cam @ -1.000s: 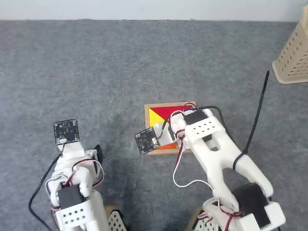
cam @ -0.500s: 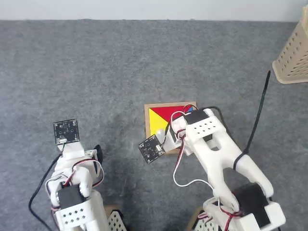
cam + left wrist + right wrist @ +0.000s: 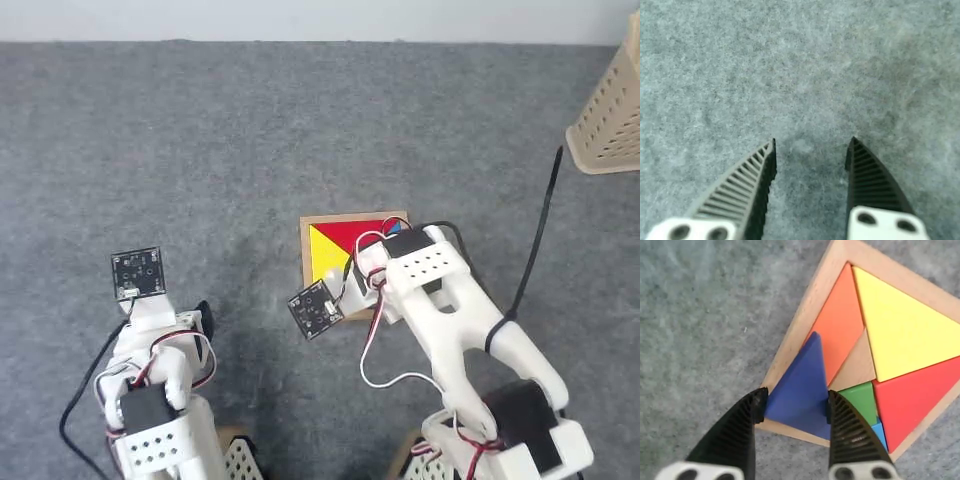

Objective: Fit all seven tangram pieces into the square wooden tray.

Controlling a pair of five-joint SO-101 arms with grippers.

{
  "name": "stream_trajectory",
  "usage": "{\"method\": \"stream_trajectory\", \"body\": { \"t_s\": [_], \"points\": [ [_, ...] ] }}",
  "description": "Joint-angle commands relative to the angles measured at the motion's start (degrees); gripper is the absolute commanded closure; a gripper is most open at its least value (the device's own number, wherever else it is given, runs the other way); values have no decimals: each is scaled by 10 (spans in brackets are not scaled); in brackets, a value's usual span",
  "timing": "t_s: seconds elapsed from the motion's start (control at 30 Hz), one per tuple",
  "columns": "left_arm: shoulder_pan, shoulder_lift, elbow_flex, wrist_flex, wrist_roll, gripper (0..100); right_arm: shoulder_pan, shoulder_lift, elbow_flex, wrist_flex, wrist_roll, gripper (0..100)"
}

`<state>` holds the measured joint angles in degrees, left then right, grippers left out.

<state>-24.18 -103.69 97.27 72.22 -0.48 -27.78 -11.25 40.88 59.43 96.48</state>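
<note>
My right gripper (image 3: 796,400) is shut on a blue triangle (image 3: 802,382), which hangs over the near rim of the square wooden tray (image 3: 812,310). In the tray lie an orange piece (image 3: 840,325), a big yellow triangle (image 3: 900,325), a big red triangle (image 3: 912,400), a green piece (image 3: 862,400) and a light blue piece (image 3: 879,434). A bare wooden gap (image 3: 857,365) shows between them. From above, the tray (image 3: 303,262) is half covered by the right arm. My left gripper (image 3: 811,145) stands open over bare carpet, away from the tray, at the front left (image 3: 203,316).
Grey carpet covers the whole table. A beige slatted basket (image 3: 610,110) stands at the far right edge. A black cable (image 3: 535,235) rises beside the right arm.
The right arm's wrist has drawn slightly toward the near side over the tray's front edge, then held still. The left arm has not moved.
</note>
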Motion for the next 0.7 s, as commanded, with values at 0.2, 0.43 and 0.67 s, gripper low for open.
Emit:
{"method": "stream_trajectory", "body": {
  "t_s": [0.2,0.43,0.67],
  "points": [
    [2,-8,-7,3,-3,784,50,-41,-5,7,11,931],
    [2,-8,-7,3,-3,784,49,-41,-6,4,10,928],
    [2,-8,-7,3,-3,784,42,-37,-6,8,10,925]
  ]
}}
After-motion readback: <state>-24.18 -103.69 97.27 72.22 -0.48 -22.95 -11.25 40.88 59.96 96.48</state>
